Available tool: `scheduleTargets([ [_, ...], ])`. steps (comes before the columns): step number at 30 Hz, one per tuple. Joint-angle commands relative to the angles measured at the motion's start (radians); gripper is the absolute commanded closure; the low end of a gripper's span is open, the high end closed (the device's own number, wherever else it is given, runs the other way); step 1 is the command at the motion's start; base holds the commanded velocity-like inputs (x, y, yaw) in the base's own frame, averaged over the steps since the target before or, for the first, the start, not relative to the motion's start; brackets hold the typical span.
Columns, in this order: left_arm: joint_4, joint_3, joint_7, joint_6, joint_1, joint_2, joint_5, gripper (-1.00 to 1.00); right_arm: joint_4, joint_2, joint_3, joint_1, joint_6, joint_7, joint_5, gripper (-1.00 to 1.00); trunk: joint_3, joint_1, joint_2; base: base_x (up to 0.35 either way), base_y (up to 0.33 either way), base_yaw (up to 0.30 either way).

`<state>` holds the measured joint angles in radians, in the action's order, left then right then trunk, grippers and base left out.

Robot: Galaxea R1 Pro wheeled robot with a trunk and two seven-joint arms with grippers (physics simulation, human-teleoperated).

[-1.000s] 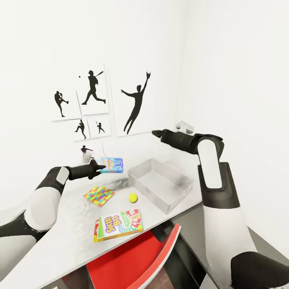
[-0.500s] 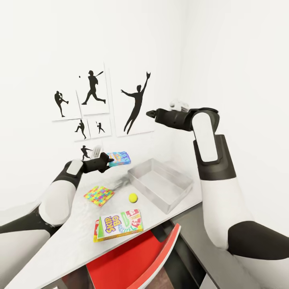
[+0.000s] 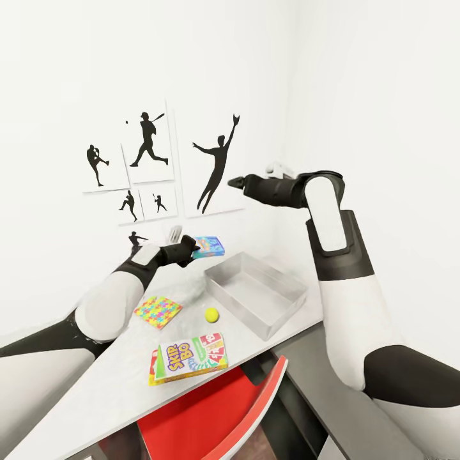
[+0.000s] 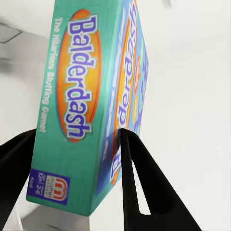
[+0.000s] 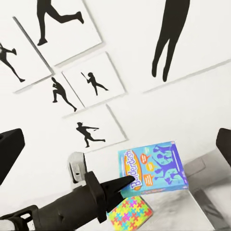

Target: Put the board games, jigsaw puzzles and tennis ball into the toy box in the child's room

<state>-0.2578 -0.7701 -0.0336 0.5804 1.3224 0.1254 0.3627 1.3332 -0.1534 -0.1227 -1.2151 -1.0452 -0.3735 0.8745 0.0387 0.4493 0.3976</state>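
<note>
left gripper (image 3: 189, 250) jaws clamped on the blue balderdash box (image 3: 209, 246), held in the air just beside the toy box's (image 3: 255, 295) far-left corner, long axis running out from the jaws toward the bin. left wrist view reads the "balderdash" title (image 4: 79, 79) along the box's teal edge. right wrist view shows its blue top face (image 5: 153, 167); right gripper (image 3: 232, 182) jaws spread, holding nothing, up by the wall pictures (image 3: 150, 142).

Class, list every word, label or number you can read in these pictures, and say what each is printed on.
"Balderdash": on the blue board game held in the left gripper.
"The Hilarious Bluffing Game!": beside that title.
"SKIP-BO": on the Skip-Bo box on the table.
The box's corner badge, and Skip-Bo's smaller print: too small to read.
</note>
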Motion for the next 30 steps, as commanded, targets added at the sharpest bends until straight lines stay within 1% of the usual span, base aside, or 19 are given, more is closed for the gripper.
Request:
scheduleTargets([
  [1, 0.007, -0.006, 0.002, -0.005, 0.005, 0.009, -0.006, 1.0, 0.002, 0.01, 0.0, -0.001, -0.002, -0.01, 0.036, -1.0, 0.002, 0.001, 0.002, 0.0, 0.0, 0.0],
  [2, 0.013, -0.006, 0.003, -0.012, 0.008, 0.015, -0.006, 1.0, 0.001, 0.022, 0.001, -0.001, -0.002, -0.01, 0.063, -1.0, 0.002, 0.001, 0.002, 0.0, 0.0, 0.0],
  [3, 0.016, -0.007, 0.003, -0.016, 0.009, 0.017, -0.005, 1.0, 0.0, 0.028, 0.001, -0.001, -0.002, -0.01, 0.075, -1.0, 0.002, 0.001, 0.002, 0.0, 0.0, 0.0],
  [4, 0.02, -0.007, 0.004, -0.024, 0.01, 0.021, -0.005, 1.0, 0.0, 0.041, 0.001, -0.001, -0.002, -0.01, 0.096, -1.0, 0.002, 0.001, 0.002, 0.0, 0.0, 0.0],
  [7, 0.035, -0.008, 0.004, -0.047, 0.011, 0.028, -0.005, 1.0, 0.002, 0.056, -0.001, 0.001, -0.002, -0.01, 0.127, -1.0, 0.002, 0.001, 0.002, 0.0, 0.0, 0.0],
  [9, 0.054, -0.009, 0.004, -0.078, 0.012, 0.035, -0.006, 1.0, 0.004, 0.06, -0.006, 0.002, -0.002, -0.01, 0.136, -1.0, 0.002, 0.001, 0.002, 0.0, 0.0, 0.0],
  [13, 0.086, -0.009, 0.004, -0.125, 0.012, 0.038, -0.007, 1.0, 0.006, 0.062, -0.011, 0.003, -0.002, -0.01, 0.141, -1.0, 0.002, 0.001, 0.002, 0.0, 0.0, 0.0],
  [16, 0.095, -0.01, -0.001, -0.139, 0.012, 0.039, -0.007, 1.0, 0.004, 0.062, -0.014, 0.003, -0.002, -0.01, 0.142, -1.0, 0.002, 0.001, 0.002, 0.0, 0.0, 0.0],
  [30, 0.101, -0.007, -0.011, -0.148, 0.012, 0.039, -0.009, 1.0, -0.008, 0.059, -0.019, 0.005, -0.002, -0.011, 0.139, -1.0, 0.002, 0.001, 0.002, 0.0, 0.0, 0.0],
])
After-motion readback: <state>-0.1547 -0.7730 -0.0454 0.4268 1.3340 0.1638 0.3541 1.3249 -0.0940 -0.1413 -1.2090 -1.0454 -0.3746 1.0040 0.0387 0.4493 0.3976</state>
